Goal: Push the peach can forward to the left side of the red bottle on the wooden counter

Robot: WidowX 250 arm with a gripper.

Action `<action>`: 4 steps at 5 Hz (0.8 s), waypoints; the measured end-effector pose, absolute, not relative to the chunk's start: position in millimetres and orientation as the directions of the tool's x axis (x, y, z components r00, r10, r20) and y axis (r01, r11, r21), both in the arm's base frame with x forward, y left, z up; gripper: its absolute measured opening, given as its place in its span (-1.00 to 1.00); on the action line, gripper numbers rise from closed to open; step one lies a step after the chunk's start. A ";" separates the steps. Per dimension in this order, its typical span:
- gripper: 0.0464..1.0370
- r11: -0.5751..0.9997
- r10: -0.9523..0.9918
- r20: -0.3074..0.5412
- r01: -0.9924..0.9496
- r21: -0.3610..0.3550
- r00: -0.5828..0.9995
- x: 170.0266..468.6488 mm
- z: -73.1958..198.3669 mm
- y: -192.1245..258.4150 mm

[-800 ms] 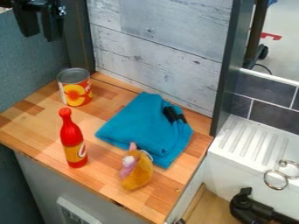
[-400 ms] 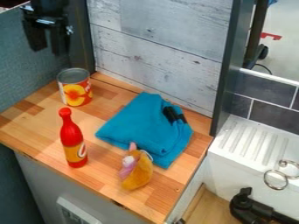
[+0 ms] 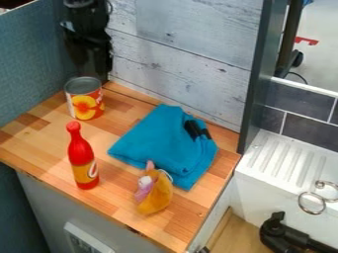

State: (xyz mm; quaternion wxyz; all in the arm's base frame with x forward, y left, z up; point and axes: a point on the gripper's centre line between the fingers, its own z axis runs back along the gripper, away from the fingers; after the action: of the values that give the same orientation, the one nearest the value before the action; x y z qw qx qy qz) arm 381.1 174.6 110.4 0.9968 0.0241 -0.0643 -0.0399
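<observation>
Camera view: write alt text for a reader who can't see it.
A black robot gripper hangs near a can at the upper left of a wooden counter. A red bottle stands nearer the front, left of a blue cloth and an orange plush toy.

Open wooden counter lies between the upright red plastic bottle (image 3: 82, 156) and the folded blue cloth (image 3: 163, 144). The orange-labelled metal can (image 3: 84, 98) blocks the back left corner; a small orange plush toy (image 3: 155, 193) obstructs the cloth's front edge.

The arm (image 3: 84, 15) is cut off by the top edge, the white sink (image 3: 280, 163) by the right; the tool (image 3: 94, 69) is blurred.
</observation>
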 end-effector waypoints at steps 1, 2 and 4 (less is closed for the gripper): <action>0.93 0.997 -0.062 0.155 0.053 0.061 0.986 402.3 91.5 183.8; 0.93 0.997 -0.065 0.198 0.057 0.042 0.978 421.5 88.1 186.2; 0.93 0.998 -0.045 0.204 0.035 0.050 0.978 434.3 79.9 193.6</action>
State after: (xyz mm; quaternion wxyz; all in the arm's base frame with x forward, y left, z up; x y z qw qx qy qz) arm 434.3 193.6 79.9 0.9942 0.0232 -0.1030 -0.0200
